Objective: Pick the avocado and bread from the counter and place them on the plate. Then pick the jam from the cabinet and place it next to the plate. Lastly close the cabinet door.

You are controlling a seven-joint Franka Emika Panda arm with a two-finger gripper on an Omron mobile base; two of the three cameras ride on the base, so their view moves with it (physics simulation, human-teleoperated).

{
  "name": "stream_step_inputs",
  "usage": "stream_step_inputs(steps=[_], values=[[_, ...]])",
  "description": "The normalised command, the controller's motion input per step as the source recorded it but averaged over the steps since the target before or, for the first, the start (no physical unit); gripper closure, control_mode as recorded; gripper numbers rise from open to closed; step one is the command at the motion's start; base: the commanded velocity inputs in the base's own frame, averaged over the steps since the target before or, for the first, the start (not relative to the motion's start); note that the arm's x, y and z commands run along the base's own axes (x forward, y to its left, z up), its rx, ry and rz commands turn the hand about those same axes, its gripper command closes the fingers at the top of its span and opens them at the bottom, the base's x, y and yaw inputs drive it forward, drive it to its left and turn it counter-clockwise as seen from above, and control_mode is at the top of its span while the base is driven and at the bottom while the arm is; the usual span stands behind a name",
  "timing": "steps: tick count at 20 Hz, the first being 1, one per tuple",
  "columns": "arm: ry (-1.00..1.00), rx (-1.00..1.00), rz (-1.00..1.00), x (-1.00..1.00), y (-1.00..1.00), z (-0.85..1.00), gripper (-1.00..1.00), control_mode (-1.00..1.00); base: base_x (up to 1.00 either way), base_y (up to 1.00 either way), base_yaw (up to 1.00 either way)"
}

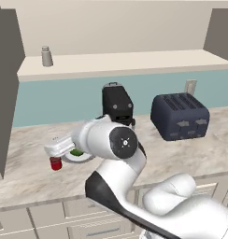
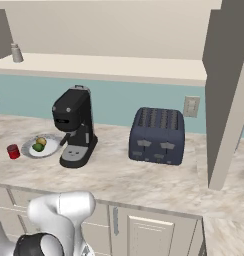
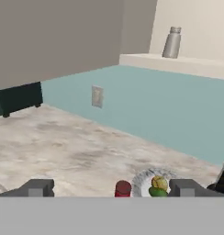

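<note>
Pincer [image 3: 111, 187] stands wide open, gripping nothing, high above the beige marble-patterned worktop [image 2: 144, 182]. Just beyond it, the small red cylindrical jam jar [image 2: 13, 151] stands upright on the worktop, just beside the round white speckled-rim plate [image 2: 50, 151]. Green oval avocado [image 2: 38, 147] and golden-brown round bread [image 2: 41, 141] lie together on the plate. Behind, the black coffee machine [image 2: 74, 125]; further right, the dark blue toaster [image 2: 157, 135]. Farthest, a grey-white shaker [image 2: 16, 52] on the pale cabinet shelf [image 2: 119, 67].

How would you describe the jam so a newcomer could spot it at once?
Find the black coffee machine on the counter; the white plate lies just left of it. The jam stands on the counter left of the plate: a small red jar, unlike the green avocado and golden bread on the plate.
</note>
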Motion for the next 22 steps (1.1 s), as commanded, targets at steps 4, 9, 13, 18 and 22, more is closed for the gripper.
stream_step_inputs(steps=[4, 9, 13, 18, 22], values=[[0.28, 0.0, -0.2, -0.69, -0.63, 0.76, -1.0, -1.0, 0.0, 0.0, 0.0], [0.17, 0.0, -0.16, -0.9, -0.99, 0.16, -1.0, -1.0, 0.0, 0.0, 0.0], [-0.23, 0.02, -0.02, -1.0, -1.0, -0.16, -1.0, -1.0, 0.0, 0.0, 0.0], [-0.27, 0.07, -0.03, -0.91, -1.0, -0.04, -1.0, -1.0, 0.0, 0.0, 0.0], [-0.02, 0.17, -0.12, -0.45, -1.0, 0.12, -1.0, -1.0, 0.0, 0.0, 0.0]])
